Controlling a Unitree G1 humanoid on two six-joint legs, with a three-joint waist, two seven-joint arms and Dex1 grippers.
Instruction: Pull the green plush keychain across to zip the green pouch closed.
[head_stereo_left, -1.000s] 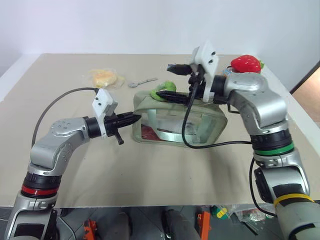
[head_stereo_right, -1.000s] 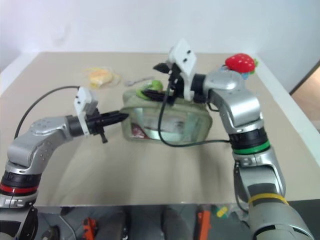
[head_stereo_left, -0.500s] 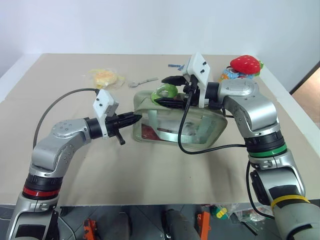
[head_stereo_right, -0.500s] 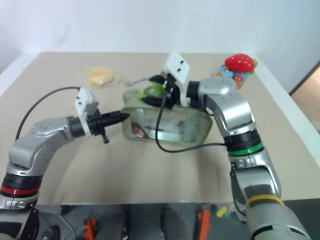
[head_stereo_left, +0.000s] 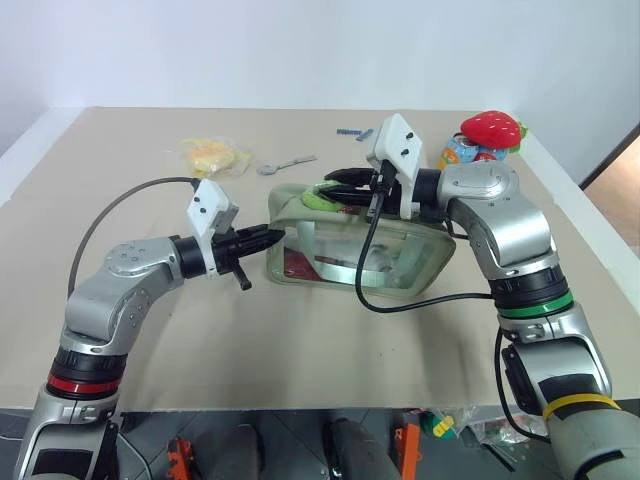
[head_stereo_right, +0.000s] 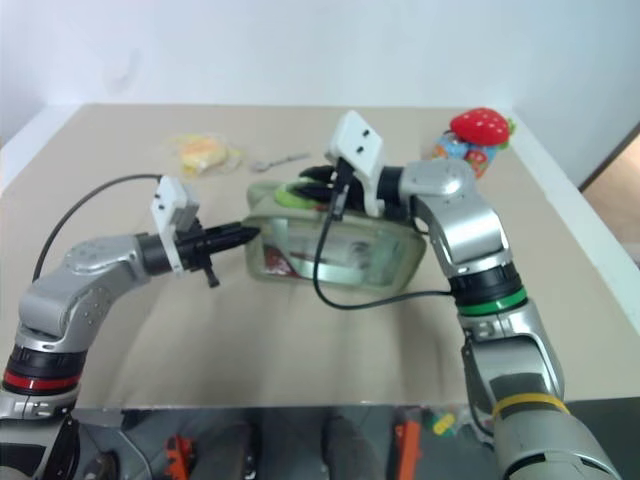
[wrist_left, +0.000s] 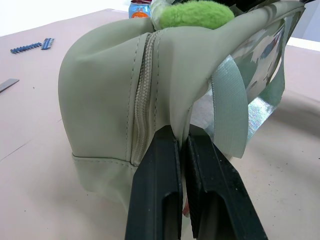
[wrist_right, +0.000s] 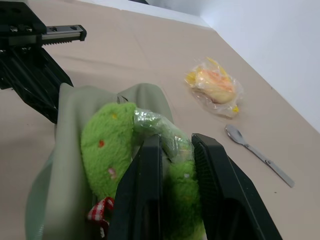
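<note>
Head stereo overlooks — wrists close-up.

Setting: robot test bench, likely a lab. Evidence: bare beige table (head_stereo_left: 300, 340) against a plain white wall (head_stereo_left: 250, 50), upper frame; unrelated props scattered along the far edge, a spoon (head_stereo_left: 285, 163), wrapped yellow packet (head_stereo_left: 210, 155), plush strawberry (head_stereo_left: 492, 126), blue screws (head_stereo_left: 347, 131).

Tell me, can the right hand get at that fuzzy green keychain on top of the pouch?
Probably yes: the right hand is already at the green plush keychain, its fingers on either side of it atop the green pouch.
</note>
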